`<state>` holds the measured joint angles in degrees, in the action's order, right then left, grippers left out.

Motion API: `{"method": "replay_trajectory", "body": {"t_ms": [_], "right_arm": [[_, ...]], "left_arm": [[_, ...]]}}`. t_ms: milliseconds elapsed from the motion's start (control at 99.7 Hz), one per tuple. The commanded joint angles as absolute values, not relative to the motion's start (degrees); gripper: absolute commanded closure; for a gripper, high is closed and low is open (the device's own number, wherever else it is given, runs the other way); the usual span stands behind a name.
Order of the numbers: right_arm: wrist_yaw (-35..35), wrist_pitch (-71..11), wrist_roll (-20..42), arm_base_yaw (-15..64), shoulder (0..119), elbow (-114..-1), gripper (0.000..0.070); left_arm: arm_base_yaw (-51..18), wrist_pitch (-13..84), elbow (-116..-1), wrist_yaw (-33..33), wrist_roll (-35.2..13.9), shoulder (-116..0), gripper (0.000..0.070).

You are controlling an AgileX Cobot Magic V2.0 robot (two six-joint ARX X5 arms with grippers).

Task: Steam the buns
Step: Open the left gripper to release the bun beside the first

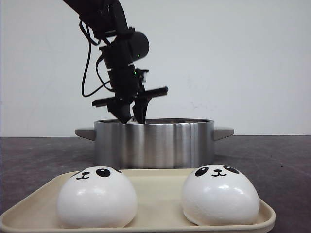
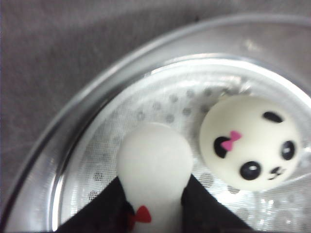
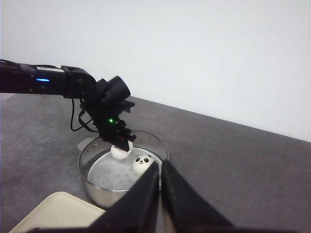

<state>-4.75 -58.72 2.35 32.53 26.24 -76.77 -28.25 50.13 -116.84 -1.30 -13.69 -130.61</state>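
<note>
The left fingers (image 1: 132, 116) pinch a bun (image 2: 154, 167) just above the steel pot (image 1: 154, 143) beside a bun already inside (image 2: 252, 143), two wait on the near tray (image 1: 146, 178), and the right fingers (image 3: 160, 194) sit nearly closed, empty; released carelessly, it could knock its neighbour.

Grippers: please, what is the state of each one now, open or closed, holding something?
Left gripper: closed on a bun over the steel pot.
Right gripper: jaws together, holding nothing.
</note>
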Motion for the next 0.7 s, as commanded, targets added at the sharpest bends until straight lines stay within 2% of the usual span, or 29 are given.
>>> {"method": "replay_trajectory", "body": {"t_ms": [0, 150, 201, 261, 321, 361, 522, 562, 652, 692], "right_arm": [[-4.99, -58.46, 3.84, 32.82, 26.41, -77.58, 0.07], [-5.02, -58.72, 4.14, 32.82, 26.41, -77.58, 0.07], [-4.99, -58.83, 4.19, 32.82, 26.41, -77.58, 0.07], [-5.02, -58.83, 4.16, 32.82, 26.41, -77.58, 0.07], [-5.02, -58.83, 4.16, 32.82, 26.41, -77.58, 0.07], [-5.02, -58.83, 4.16, 32.82, 26.41, -77.58, 0.07], [-5.04, -58.83, 4.16, 32.82, 26.41, -77.58, 0.07], [-5.04, -58.83, 4.16, 32.82, 26.41, -77.58, 0.07], [-5.04, -58.83, 4.16, 32.82, 26.41, -77.58, 0.07], [-5.04, -58.83, 4.16, 32.82, 26.41, -77.58, 0.07]], "left_arm": [[-28.49, 50.04, -118.5, -0.95, -12.86, -132.68, 0.0697], [-28.51, 49.95, -118.5, -0.78, -12.88, -133.23, 0.0693], [-28.51, 49.63, -118.5, -0.78, -12.88, -133.25, 0.0641], [-28.51, 48.9, -118.5, 0.16, -12.91, -133.25, 0.0531], [-28.51, 48.21, -118.5, 0.45, -12.86, -133.25, 0.0455], [-28.51, 47.92, -118.5, 0.43, -12.86, -133.25, 0.0428], [-28.36, 47.97, -118.5, 0.38, -12.86, -133.25, 0.0403], [-28.36, 47.99, -118.5, 0.38, -12.86, -133.25, 0.034], [-28.36, 48.12, -118.5, 0.38, -12.88, -133.25, 0.015], [-28.36, 48.23, -118.5, 0.38, -12.88, -133.25, 0.0095]]}}
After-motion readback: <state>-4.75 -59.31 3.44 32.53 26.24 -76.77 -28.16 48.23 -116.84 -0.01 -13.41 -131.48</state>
